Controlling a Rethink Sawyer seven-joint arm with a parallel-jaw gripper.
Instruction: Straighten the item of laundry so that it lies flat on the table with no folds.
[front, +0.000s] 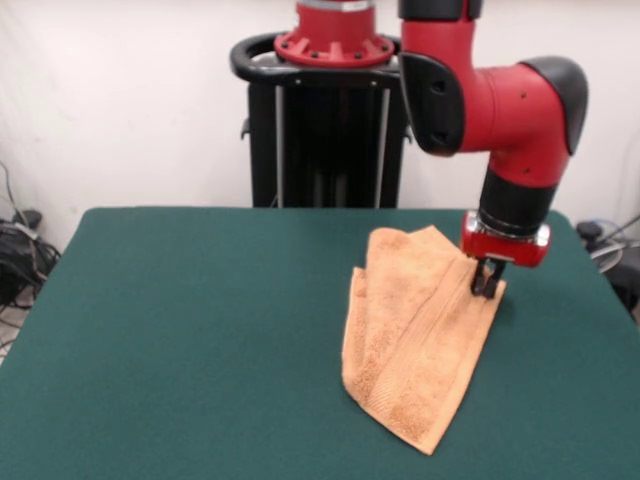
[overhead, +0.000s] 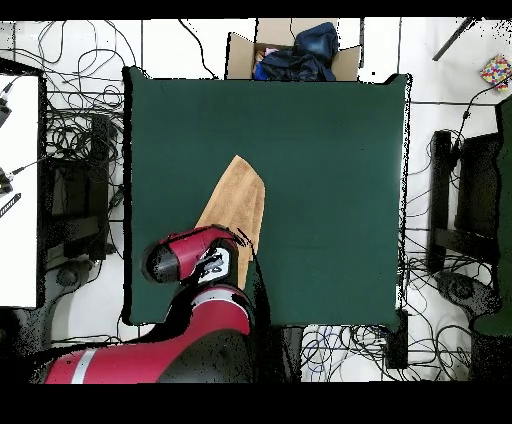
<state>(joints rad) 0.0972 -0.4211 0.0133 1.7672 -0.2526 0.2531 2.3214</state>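
At towel (front: 415, 345) far edge: fingers (front: 487, 282) pressed down on corner, closure unclear. Towel folded lengthwise below fingers on worktop (front: 200, 330); likely corner pinch for pulling fold open.

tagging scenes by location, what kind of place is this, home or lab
Most likely a robotics lab, not a home: a red arm on a pedestal works a towel on a green felt-covered table, with loose cables strewn over the floor around it.
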